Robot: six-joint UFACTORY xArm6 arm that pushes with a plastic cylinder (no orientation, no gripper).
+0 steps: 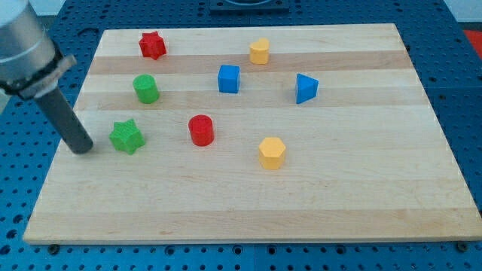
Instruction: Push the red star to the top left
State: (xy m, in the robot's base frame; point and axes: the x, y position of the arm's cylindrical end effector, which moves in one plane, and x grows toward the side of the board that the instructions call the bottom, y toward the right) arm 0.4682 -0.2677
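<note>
The red star (152, 45) sits near the board's top left, a short way in from the top edge. My tip (81, 148) rests on the board at the view's left edge, just left of the green star (126, 136) and well below the red star. The dark rod slants up to the view's top left. The tip touches no block that I can see; a small gap separates it from the green star.
On the wooden board (361, 203) lie a green cylinder (146, 89), a red cylinder (201, 130), a blue cube (229, 79), a blue triangular block (306, 88), a yellow cylinder-like block (260, 51) near the top and a yellow hexagonal block (272, 153).
</note>
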